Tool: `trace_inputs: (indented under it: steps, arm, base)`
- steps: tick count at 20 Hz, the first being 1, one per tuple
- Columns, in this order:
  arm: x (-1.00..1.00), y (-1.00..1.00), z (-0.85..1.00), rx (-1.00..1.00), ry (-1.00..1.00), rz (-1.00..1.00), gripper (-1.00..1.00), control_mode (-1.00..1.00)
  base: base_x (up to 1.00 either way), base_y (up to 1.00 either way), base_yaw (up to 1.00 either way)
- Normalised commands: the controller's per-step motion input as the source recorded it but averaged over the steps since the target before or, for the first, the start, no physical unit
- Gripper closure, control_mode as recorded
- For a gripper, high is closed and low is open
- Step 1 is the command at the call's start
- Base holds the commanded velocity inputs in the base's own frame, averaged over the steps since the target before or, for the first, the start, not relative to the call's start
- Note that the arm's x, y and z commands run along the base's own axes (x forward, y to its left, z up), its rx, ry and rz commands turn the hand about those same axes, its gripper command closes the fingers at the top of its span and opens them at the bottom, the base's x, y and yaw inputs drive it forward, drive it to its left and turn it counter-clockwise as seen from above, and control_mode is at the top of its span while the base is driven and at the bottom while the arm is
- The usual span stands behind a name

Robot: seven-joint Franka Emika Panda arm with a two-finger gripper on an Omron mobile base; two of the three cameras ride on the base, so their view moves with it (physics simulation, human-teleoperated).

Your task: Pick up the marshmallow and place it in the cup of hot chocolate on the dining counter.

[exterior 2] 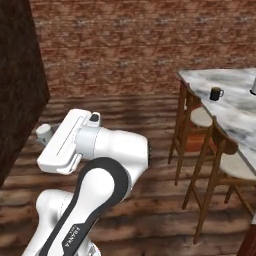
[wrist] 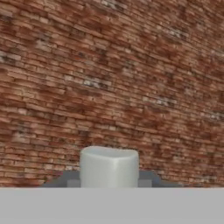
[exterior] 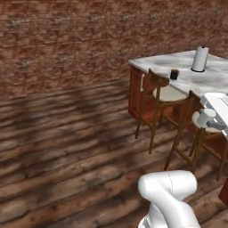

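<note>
In the hand view the marshmallow (wrist: 109, 168), a pale grey-white block, sits squeezed between the two dark fingertips (wrist: 151, 179) of my gripper (wrist: 109, 183), which is shut on it and faces a brick wall. From the right base view the same pale block (exterior 2: 44, 132) pokes out beside the white hand. The cup of hot chocolate (exterior: 174, 74), small and dark, stands near the edge of the dining counter (exterior: 209, 80), far from the gripper. It shows again as the cup (exterior 2: 216, 93) on the marble top (exterior 2: 235, 112) at the right.
A white paper-towel roll (exterior: 200, 59) stands on the counter behind the cup. Two wooden stools (exterior: 167, 94) (exterior 2: 227, 165) line the counter's near side. A dark tall panel (exterior 2: 20, 75) stands at the left. Brick wall (exterior: 67, 40) behind, open wood floor (exterior: 67, 142).
</note>
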Motion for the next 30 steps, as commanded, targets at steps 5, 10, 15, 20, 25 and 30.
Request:
trace_inputs:
  steps: [5, 10, 15, 20, 25, 30]
  arm:
    - [0.00, 0.00, 0.00, 0.00, 0.00, 0.00, 1.00, 1.00]
    - [0.00, 0.00, 0.00, 0.00, 0.00, 0.00, 1.00, 1.00]
    - [0.00, 0.00, 0.00, 0.00, 0.00, 0.00, 1.00, 1.00]
    - [0.00, 0.00, 0.00, 0.00, 0.00, 0.00, 1.00, 1.00]
    - [0.00, 0.00, 0.00, 0.00, 0.00, 0.00, 1.00, 1.00]
    - [0.00, 0.00, 0.00, 0.00, 0.00, 0.00, 1.00, 1.00]
  base:
    - [1.00, 1.00, -0.57]
    - [1.00, 1.00, -0.55]
    - [1.00, 1.00, -0.52]
    - [1.00, 1.00, -0.51]
    - [1.00, 1.00, -0.52]
    - [1.00, 0.98, -0.54]
